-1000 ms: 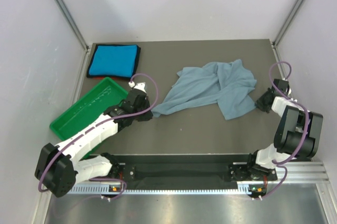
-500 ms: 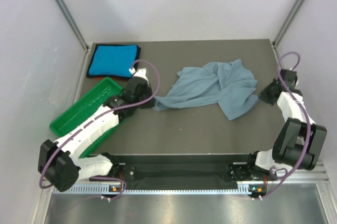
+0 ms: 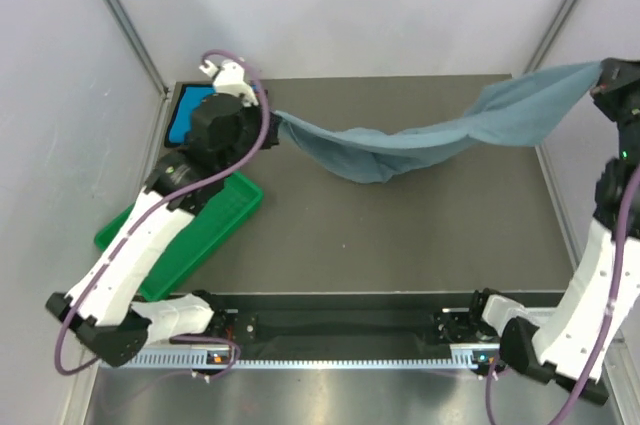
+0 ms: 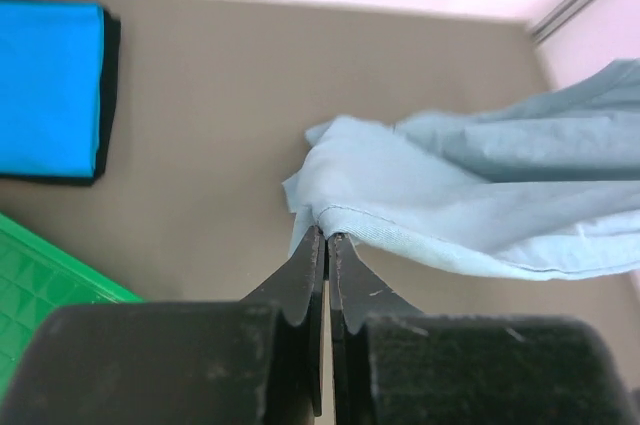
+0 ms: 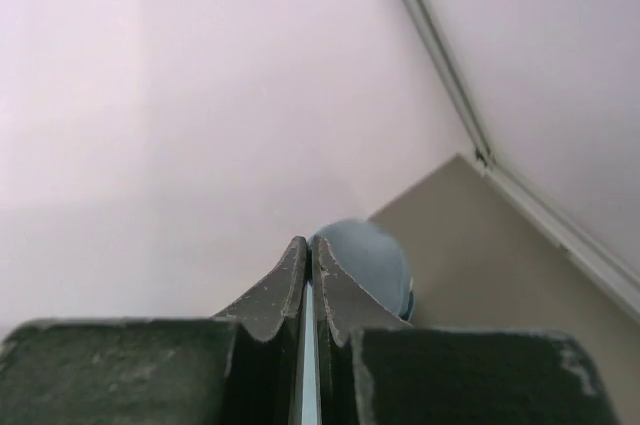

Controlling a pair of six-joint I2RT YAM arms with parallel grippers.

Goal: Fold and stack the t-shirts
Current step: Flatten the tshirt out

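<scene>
Hanging btwn both hands, the grey-blue tee [image 3: 400, 140] is the main worry.

Starting left: the turquoise tee [image 3: 180, 117] lies folded on the tabletop [image 3: 400, 245], just behind and partly under the L arm's wrist. The green tray [image 3: 230, 210] sits back toward the base, under the forearm. If the L hand [image 3: 272, 115] drops or swings back w/ cloth trailing, it could scuff that folded tee out of square or catch the tray rim.

L hand is pinched fully closed on a hem edge of the grey-blue tee. Its wrist view shows the jaws meeting w/ only the stitched edge btwn them. That's a thin bite, so a harder pull could strip the hem out.

From L hand the cloth runs rightward as a loose bunched band, sagging lowest approx midway to R hand [image 3: 603, 73]. Can't tell if the belly touches the tabletop. It's gathered, not spread, so lowering it now would prob leave creases and layers tucked under. Dragging it across the tabletop would make that worse.

R hand is at the far end of the cloth, raised near the side wall, and clamped tight too. Its wrist cam shows only a small nub of cloth past the fingertips. Prob the least secure grip: w/ more tension btwn the hands that end may slip, and the tee would drop in a heap.
</scene>
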